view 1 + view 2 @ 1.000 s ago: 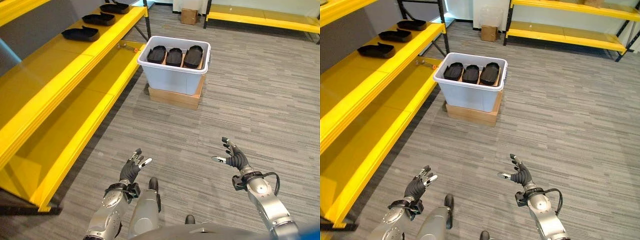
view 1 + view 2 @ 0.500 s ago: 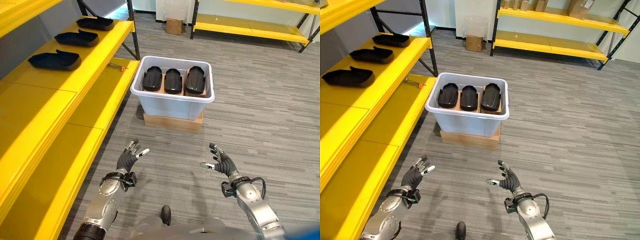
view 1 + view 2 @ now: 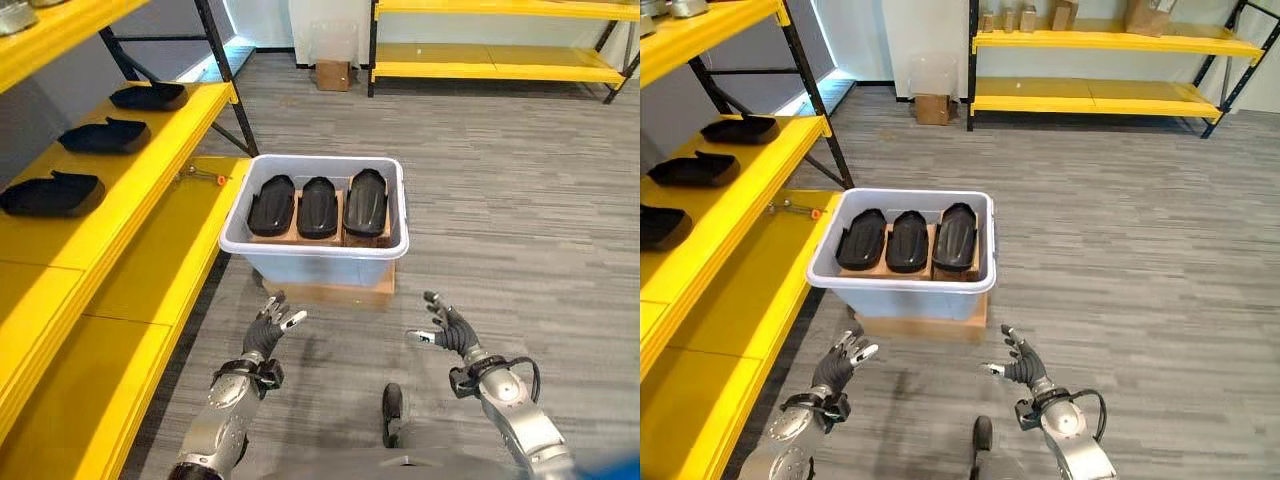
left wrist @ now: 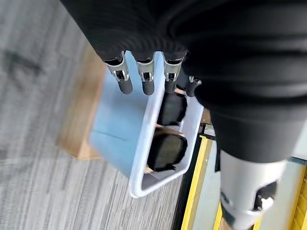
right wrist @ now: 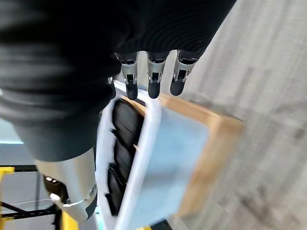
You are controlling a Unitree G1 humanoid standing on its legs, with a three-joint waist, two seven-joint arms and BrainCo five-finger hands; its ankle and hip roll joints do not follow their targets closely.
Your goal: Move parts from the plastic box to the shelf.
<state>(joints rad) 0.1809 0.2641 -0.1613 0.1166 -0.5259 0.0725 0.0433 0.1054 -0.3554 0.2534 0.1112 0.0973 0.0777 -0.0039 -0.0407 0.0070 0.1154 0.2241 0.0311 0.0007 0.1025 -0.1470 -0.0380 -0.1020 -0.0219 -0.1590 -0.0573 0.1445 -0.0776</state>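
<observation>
left hand: lower left of centre in the left eye view, fingers spread and relaxed, nothing in it, held above the floor just short of the box.
right hand: lower right of centre, fingers loosely spread with the thumb pointing inward, nothing in it, also short of the box.
left fingers: straight in a row in the left wrist view, the box rim showing past them, not touching it.
right fingers: straight in the right wrist view, apart from the box rim beyond.
plastic box: pale grey-white tub in the middle of the frame, between and beyond the two hands.
cardboard base: flat brown box under the tub, on the floor.
parts: three black moulded pieces side by side inside the tub, lying lengthwise on brown cardboard.
shelf: yellow rack along the left of the frame, just beside the tub.
parts on shelf: three more black pieces in a row on the middle level, at the upper left.
far shelf: yellow rack across the top of the frame, well apart.
small carton: brown box on the floor at top centre.
floor: grey striped carpet.
</observation>
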